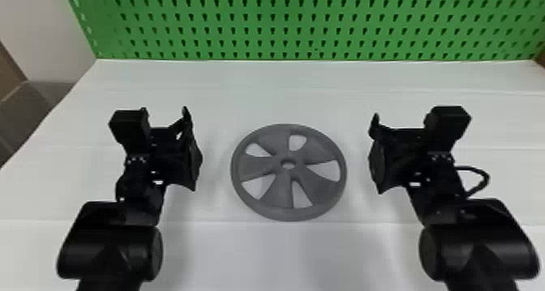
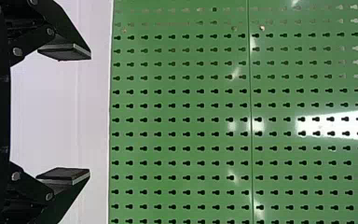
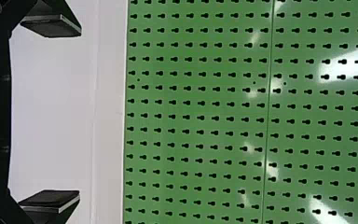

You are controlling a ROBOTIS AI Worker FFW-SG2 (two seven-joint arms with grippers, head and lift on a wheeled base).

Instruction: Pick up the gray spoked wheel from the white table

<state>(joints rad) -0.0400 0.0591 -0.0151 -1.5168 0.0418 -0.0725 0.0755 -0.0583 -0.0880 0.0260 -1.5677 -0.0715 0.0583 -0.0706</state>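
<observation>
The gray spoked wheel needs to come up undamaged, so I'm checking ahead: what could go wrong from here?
The gray spoked wheel lies flat on the white table, so fingers could skim over its rim or press into the table.

It sits loose between the open left gripper and open right gripper; if one made contact first, it might push the wheel sideways.

A fingertip might also catch in an opening between spokes.

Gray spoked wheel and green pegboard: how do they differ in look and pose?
The wheel is gray and round; the pegboard is green and straight-edged. The wheel lies flat on the white table; the pegboard stands upright behind it. The wheel has a few wide gaps, the pegboard many small slots. Both have openings.
</observation>
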